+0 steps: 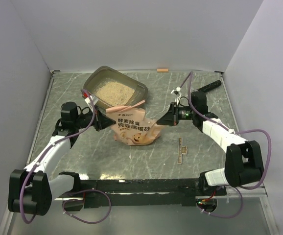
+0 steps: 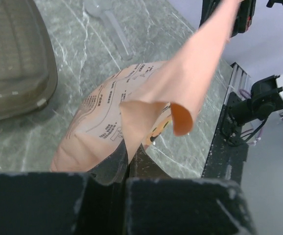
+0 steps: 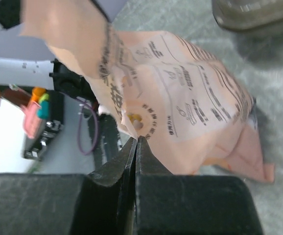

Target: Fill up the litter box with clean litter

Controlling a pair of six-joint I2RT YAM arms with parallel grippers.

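White-and-black arms: two, left and right, bases at the near edge of the marbled table, both reaching inward.
Small tan slat: one, flat on the table, right of the pouch and apart from it.
Left claw: pressed together, pinching the pouch's left edge.
Right claw: pressed together, pinching the pouch's right edge.
Pouch: one, orange-pink with dark characters, held between the two claws, just in front of the litter box.
Torn strip: one, pink, lying from the pouch's top toward the box.
Litter box: one, grey-brown, at far centre.
Litter: beige granules covering the box floor.
Black stick: one, far right.
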